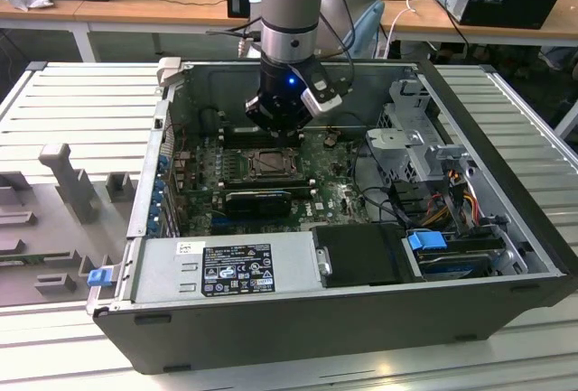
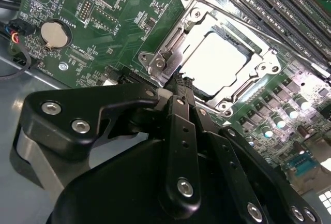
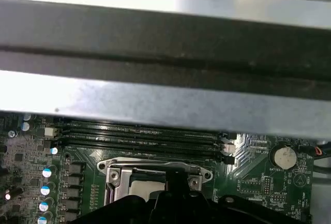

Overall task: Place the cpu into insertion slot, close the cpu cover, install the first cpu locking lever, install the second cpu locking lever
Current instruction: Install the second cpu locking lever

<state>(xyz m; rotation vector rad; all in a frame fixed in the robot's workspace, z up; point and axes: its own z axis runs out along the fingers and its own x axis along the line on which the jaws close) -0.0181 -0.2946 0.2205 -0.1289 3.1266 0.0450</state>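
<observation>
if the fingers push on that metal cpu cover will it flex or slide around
The cpu cover is a thin metal frame with a large window showing the cpu, so it probably flexes slightly under a push. It looks fastened to the motherboard at its corners, so sliding seems unlikely. The gripper sits at its edge.

The room is evenly and brightly lit from overhead, so the open computer case (image 1: 361,301) throws soft shadow over its inside. In the second wrist view the cpu (image 2: 220,61) glares nearly white, and the tool (image 2: 178,81) up close looks dark and soft. In the first wrist view a blurred pale band (image 3: 165,100) shines.
</observation>
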